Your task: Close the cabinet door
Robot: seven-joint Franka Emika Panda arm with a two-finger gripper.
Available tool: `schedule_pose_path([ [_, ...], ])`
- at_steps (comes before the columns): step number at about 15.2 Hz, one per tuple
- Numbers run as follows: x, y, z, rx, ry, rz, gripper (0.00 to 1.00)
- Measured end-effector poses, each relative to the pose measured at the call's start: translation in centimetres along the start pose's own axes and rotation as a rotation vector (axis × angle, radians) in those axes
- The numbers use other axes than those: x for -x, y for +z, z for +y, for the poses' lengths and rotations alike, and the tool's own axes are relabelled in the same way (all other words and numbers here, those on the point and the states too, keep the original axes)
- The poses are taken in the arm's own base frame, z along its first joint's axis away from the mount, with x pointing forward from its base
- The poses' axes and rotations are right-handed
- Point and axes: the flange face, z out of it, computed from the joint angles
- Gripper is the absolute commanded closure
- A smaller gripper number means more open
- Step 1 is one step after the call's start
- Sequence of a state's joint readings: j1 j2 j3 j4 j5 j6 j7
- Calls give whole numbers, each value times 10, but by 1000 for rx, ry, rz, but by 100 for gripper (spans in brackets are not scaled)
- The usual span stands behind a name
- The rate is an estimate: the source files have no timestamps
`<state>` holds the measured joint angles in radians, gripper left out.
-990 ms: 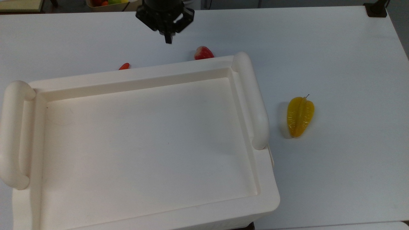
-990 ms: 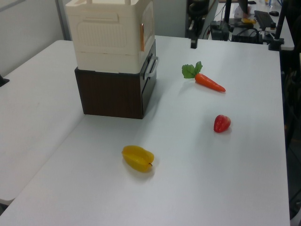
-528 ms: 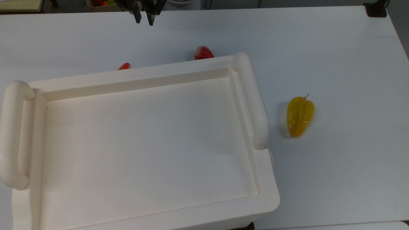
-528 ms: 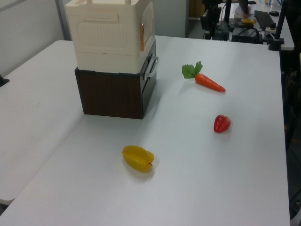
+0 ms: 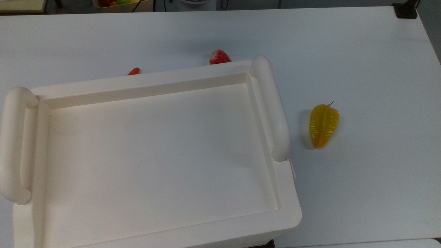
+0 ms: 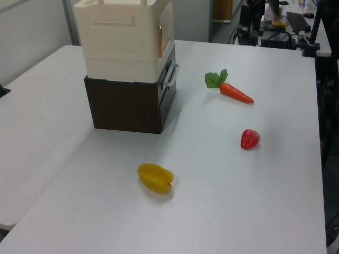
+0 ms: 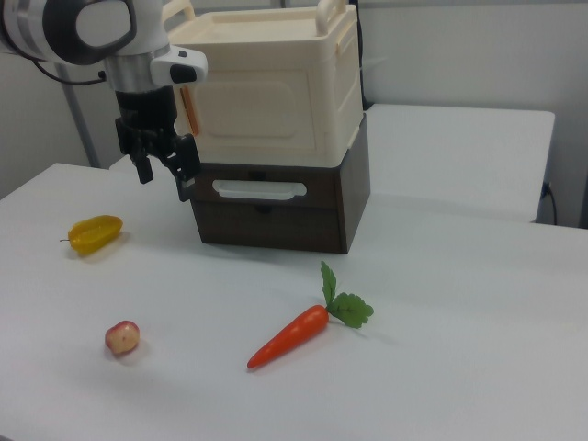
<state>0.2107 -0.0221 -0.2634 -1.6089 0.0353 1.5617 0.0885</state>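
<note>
We see the tool (image 7: 165, 175) hanging with fingers parted and empty, touching nothing, well away from the cabinet door (image 7: 262, 110), above the white bench (image 7: 441, 349).

I see a broad white bench (image 6: 254, 201) under even, soft light that throws faint shadows. In the left view a second white table (image 6: 32, 132) adjoins its left edge, and past the far edge stands a dark cluttered desk (image 6: 275, 32) with cables and equipment. A pale wall (image 6: 32, 37) with a grey upright post (image 6: 68, 21) rises at the left view's far left. In the right view another white table (image 7: 459, 156) sits behind the bench before a plain light wall (image 7: 469, 50). In the top view a black clamp (image 5: 406, 10) grips the bench's far right corner.
</note>
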Motion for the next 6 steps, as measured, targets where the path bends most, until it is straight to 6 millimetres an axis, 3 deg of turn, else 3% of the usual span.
schedule_pose_path([
  [6,0,2,4,42,-3,-2,0],
])
